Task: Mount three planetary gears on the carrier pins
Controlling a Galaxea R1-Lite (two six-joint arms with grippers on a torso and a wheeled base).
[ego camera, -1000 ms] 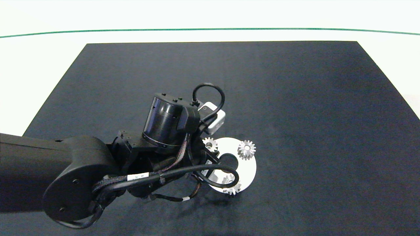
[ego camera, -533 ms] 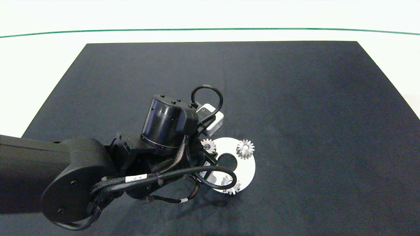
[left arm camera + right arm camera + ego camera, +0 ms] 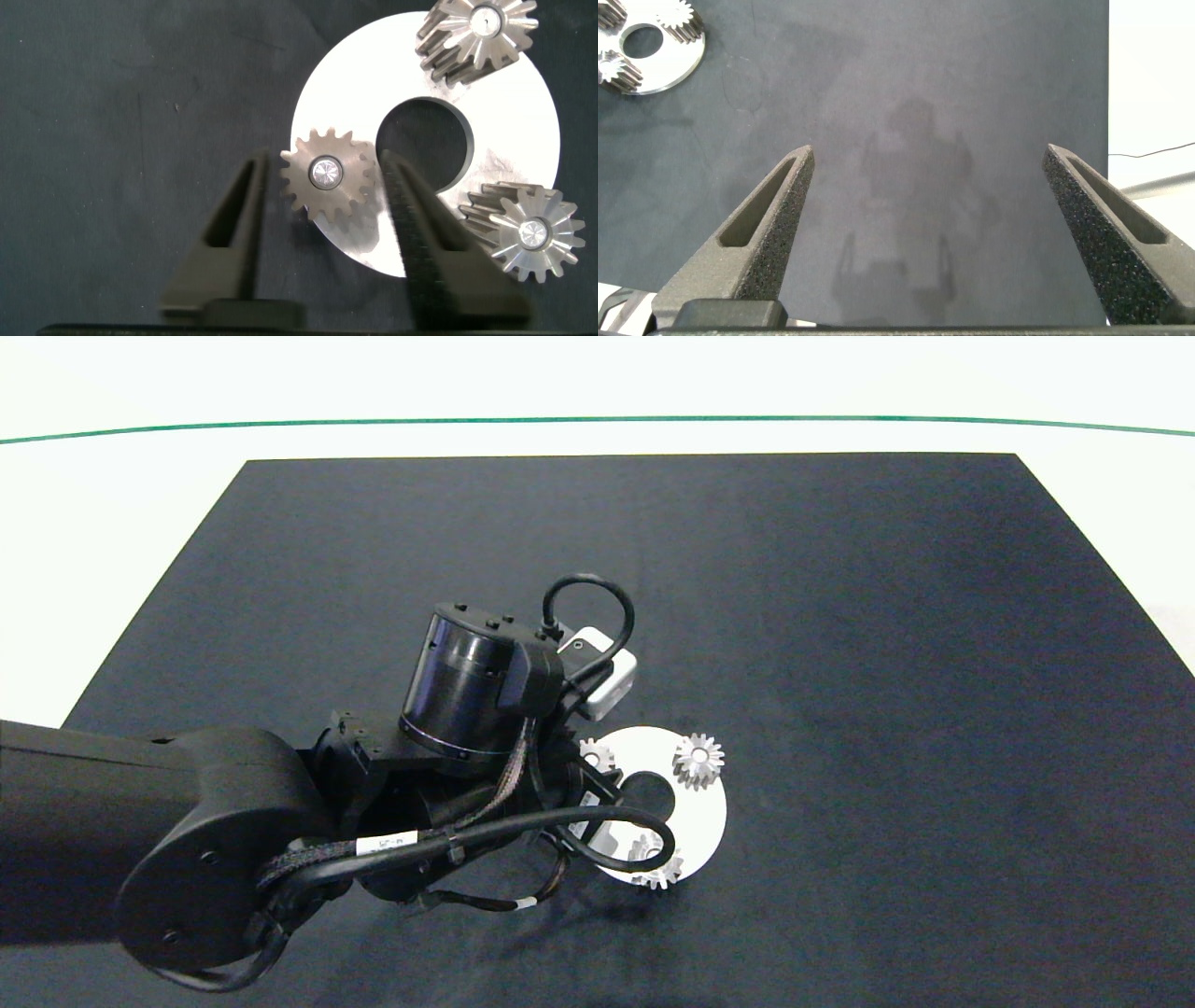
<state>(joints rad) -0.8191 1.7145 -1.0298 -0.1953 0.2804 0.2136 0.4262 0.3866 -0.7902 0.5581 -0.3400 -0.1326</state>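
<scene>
On the black mat (image 3: 840, 616) covering the worktop (image 3: 112, 504): white carrier disc (image 3: 695, 812) near mat centre, all 3 planetary gears seated on carrier pins.

- Gear 1 (image 3: 327, 175): at disc rim, pin end visible in its bore. Sits between left gripper (image 3: 322, 238) fingers (image 3: 411, 233). Jaws released, spread either side of gear w/ a gap on each side, not gripping. One finger lies over the disc beside the centre hole, the other over the mat just off disc edge.
- Gear 2 (image 3: 476, 33): on its pin at disc rim, across the centre hole from gear 1. Pin end showing in bore.
- Gear 3 (image 3: 523, 231): on its pin, overhangs disc rim slightly. Pin end showing too.
- In head view: gear 2 (image 3: 698, 761) clear to see, gear 1 (image 3: 597, 754) half hidden by the wrist, gear 3 (image 3: 656, 863) partly behind a black cable loop (image 3: 635, 826).

Left arm in from the left side, wrist directly over the disc's left part, wrist cam (image 3: 602, 672) atop.

Right gripper (image 3: 924, 243): not in head view. Per its wrist cam, parked above bare mat, well apart from the disc (image 3: 654, 47). Jaws released, wide apart, nothing between them.
</scene>
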